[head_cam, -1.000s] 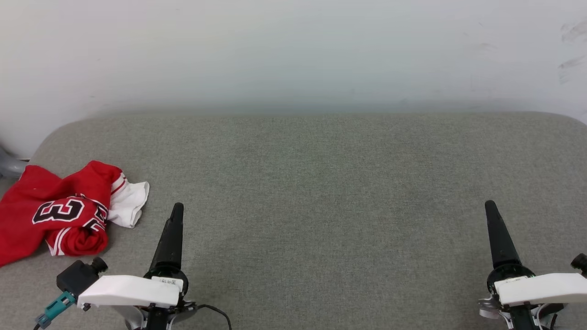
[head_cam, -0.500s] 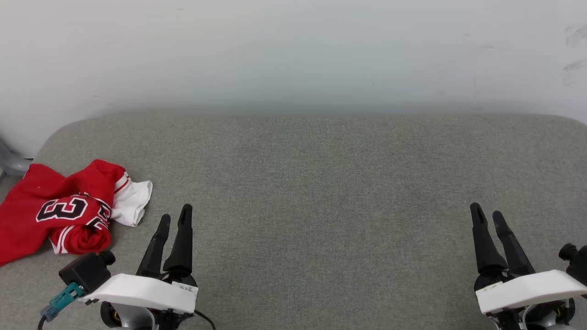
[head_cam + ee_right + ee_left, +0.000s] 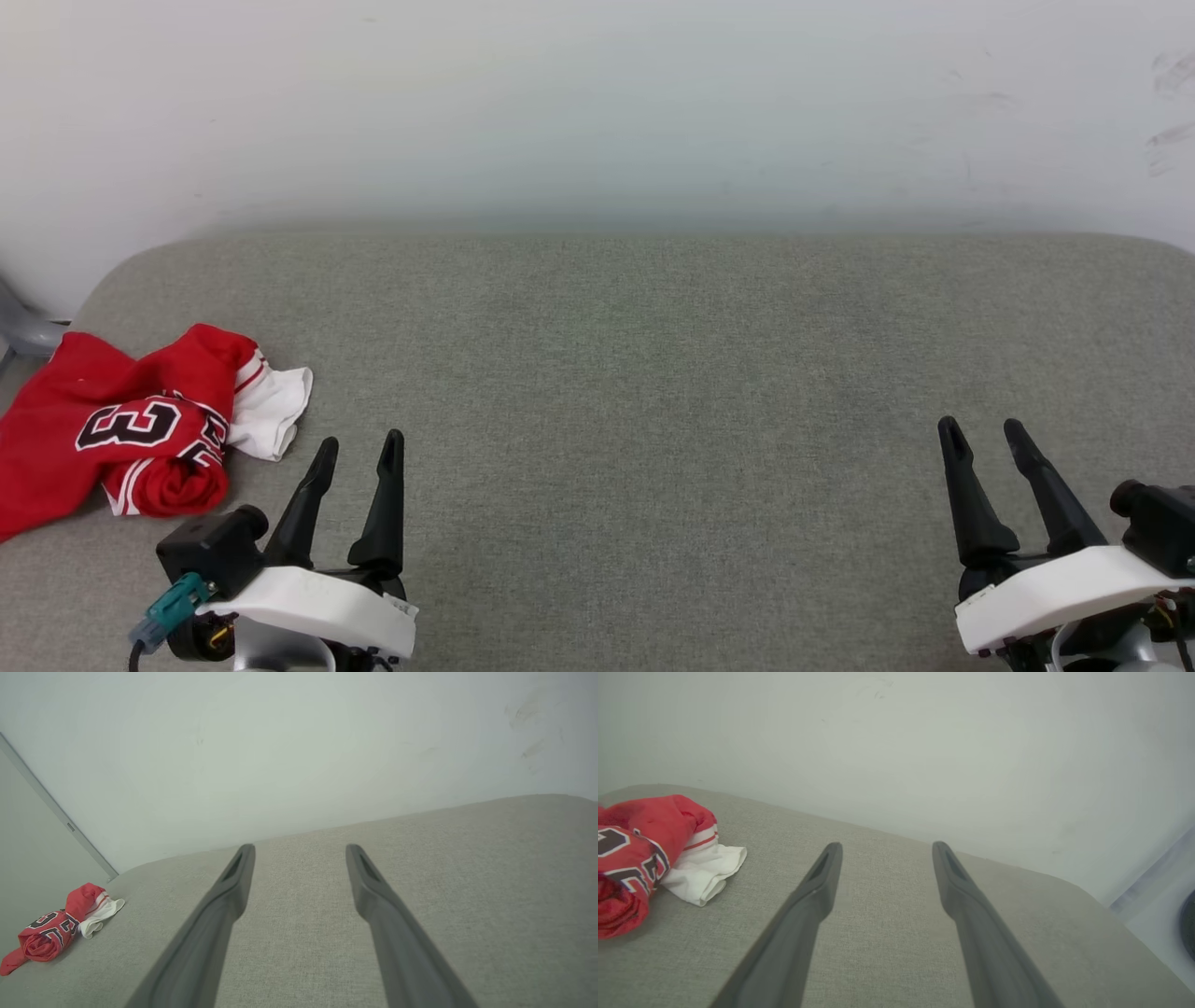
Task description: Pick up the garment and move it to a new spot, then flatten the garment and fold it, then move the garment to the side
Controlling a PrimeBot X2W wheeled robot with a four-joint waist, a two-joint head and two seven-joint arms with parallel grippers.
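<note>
The garment [image 3: 121, 425], a red jersey with a white sleeve and black white-outlined numerals, lies crumpled at the far left of the grey cushioned surface [image 3: 653, 373]. It shows again at the left edge of the left wrist view [image 3: 649, 854] and small at the lower left of the right wrist view [image 3: 60, 928]. My left gripper [image 3: 362, 446] hovers just right of the garment, open and empty, not touching it. Far across the surface, my right gripper [image 3: 980, 431] is also open with nothing between its fingers.
A pale wall [image 3: 597, 103] rises directly behind the cushioned surface. A grey object [image 3: 23, 327] pokes in at the left edge behind the garment. The surface's rounded back corners curve down at both ends.
Both grippers have rolled about their wrists, so each now shows two spread fingers side by side instead of one edge-on. The garment has not moved.
</note>
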